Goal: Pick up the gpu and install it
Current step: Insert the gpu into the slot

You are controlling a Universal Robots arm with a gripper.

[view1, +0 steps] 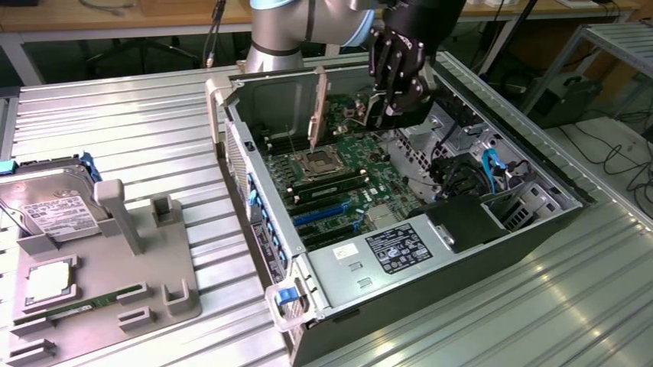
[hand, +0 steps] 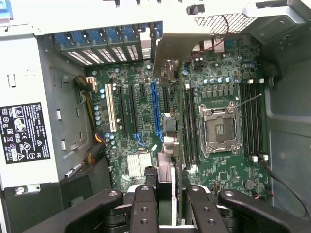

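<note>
My gripper (view1: 393, 103) hangs over the far end of the open computer case (view1: 510, 222), its black fingers (hand: 145, 204) pointing down at the motherboard (view1: 347, 183). It is shut on the gpu (hand: 165, 172), which I see edge-on in the wrist view as a thin dark card with a pale edge between the two fingers. The card sits above the motherboard, beside the long blue slot (hand: 155, 109) and clear of it. In the exterior view the gpu's dark body shows at and below the fingers, with its upright metal bracket to their left.
The held gpu's thin upright bracket hangs with the card, to the exterior view's left of the gripper. The CPU socket (hand: 218, 128), memory slots and a labelled power supply (view1: 403, 248) fill the case. A grey fixture (view1: 153, 267) holding a hard drive (view1: 51, 214) lies on the ribbed metal table.
</note>
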